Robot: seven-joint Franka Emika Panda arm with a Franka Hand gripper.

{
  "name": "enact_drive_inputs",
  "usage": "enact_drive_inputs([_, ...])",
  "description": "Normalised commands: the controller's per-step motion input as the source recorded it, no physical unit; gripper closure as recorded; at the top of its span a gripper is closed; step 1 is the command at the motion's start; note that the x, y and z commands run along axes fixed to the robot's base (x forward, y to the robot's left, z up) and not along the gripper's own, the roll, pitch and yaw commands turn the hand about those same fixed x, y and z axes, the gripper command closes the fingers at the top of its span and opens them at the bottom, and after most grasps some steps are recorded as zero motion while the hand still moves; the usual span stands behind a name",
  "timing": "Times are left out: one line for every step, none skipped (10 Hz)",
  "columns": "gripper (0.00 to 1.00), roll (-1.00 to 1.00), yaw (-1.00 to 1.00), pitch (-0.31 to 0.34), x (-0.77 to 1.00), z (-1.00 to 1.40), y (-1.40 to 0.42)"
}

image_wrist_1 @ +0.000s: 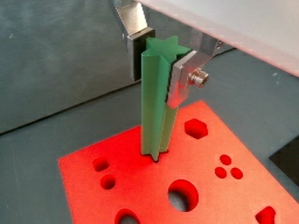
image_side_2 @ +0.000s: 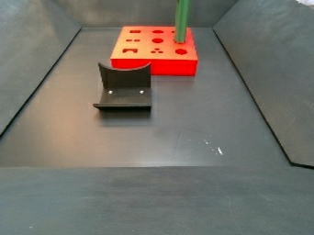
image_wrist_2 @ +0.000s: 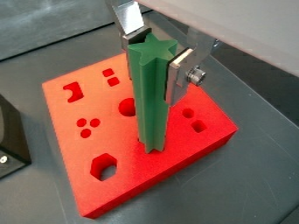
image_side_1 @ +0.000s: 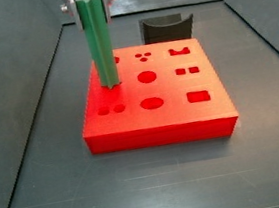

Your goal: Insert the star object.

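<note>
While the gripper [image_wrist_1: 159, 54] hangs above the red block [image_side_1: 155, 98], its silver fingers [image_wrist_1: 180, 80] are closed on the upper end of the star object [image_wrist_1: 158, 101], a green star-section rod held upright. In both wrist views the rod's lower tip meets the block's top face, seemingly at its star hole, though the tip hides that hole. Judging from this, the descent should be slow and vertical, with the star points aligned before pressing. The dark fixture [image_side_2: 124, 87] stands close to the block.

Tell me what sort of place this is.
Likely a robot test cell: dark walled floor, red block with shaped holes, a fixture, and the gripper holding the green star object upright.
</note>
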Motion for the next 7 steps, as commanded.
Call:
enact_drive_inputs([1.00,0.00,0.19,0.000,0.00,-0.10,0.00])
enact_drive_inputs([1.00,0.00,0.11,0.000,0.00,-0.03,-0.02])
enact_drive_inputs([1.00,0.00,0.05,0.000,0.00,-0.01,-0.01])
enact_drive_inputs([1.00,0.00,0.00,0.000,0.00,0.00,0.01])
enact_drive_inputs([1.00,0.00,0.00,-0.016,0.00,-0.33,0.00])
enact_drive_inputs([1.00,0.00,0.00,-0.066,-0.06,-0.85,0.00])
enact_drive_inputs([1.00,0.04,0.00,-0.009,-0.11,-1.00,-0.03])
